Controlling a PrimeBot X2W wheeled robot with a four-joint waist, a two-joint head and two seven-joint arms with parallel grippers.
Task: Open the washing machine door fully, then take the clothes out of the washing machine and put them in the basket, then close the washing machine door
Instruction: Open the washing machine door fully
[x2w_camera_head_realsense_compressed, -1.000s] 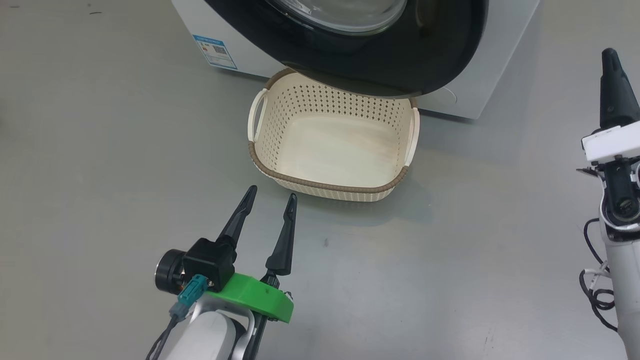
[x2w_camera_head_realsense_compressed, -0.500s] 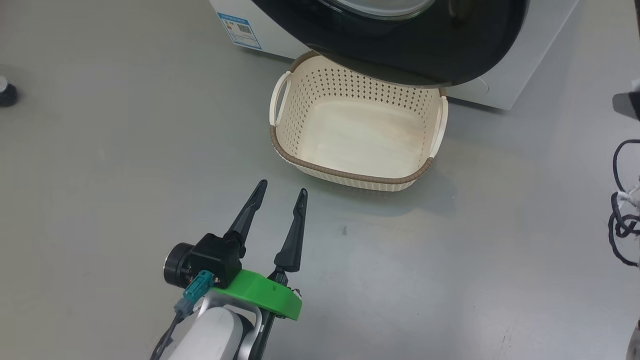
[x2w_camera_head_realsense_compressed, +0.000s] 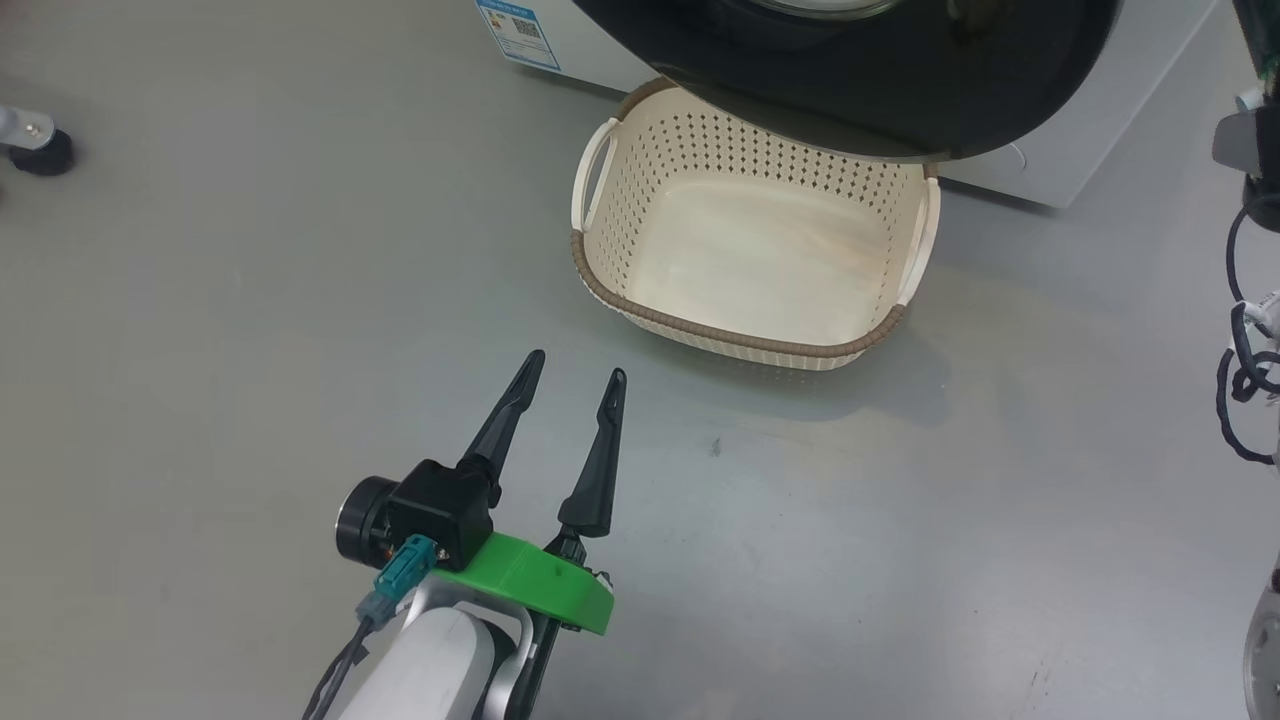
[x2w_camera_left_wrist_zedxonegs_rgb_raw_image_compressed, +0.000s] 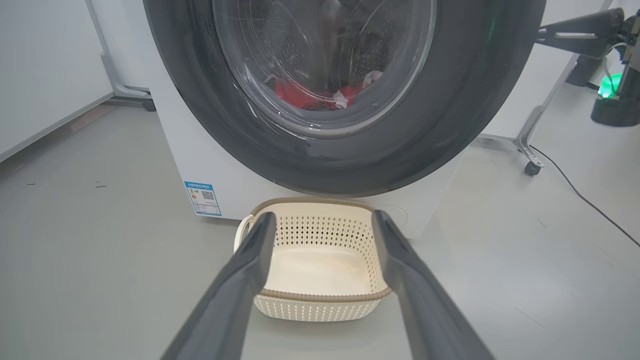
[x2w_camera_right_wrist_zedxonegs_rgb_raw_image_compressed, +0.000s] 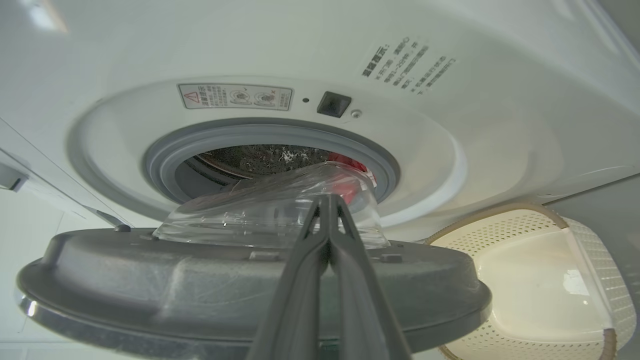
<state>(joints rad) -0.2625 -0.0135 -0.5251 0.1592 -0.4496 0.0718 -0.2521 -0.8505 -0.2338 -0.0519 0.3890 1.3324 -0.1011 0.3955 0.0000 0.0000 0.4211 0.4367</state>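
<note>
Over the floor (x2w_camera_head_realsense_compressed: 200, 400) nearest, the left pincer (x2w_camera_head_realsense_compressed: 579, 364) stands wide and empty, short of the basket (x2w_camera_head_realsense_compressed: 740, 340). Beyond, the part-open washing machine door (x2w_camera_head_realsense_compressed: 850, 90) overhangs the basket's far rim. The right pincer (x2w_camera_right_wrist_zedxonegs_rgb_raw_image_compressed: 326, 200), pressed shut, faces its glass, which screens the red clothes (x2w_camera_left_wrist_zedxonegs_rgb_raw_image_compressed: 295, 95).

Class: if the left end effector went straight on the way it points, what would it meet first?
Most likely the basket: the open left end effector points at its near wall. Whether it would strike the rim or pass just above is unclear.
</note>
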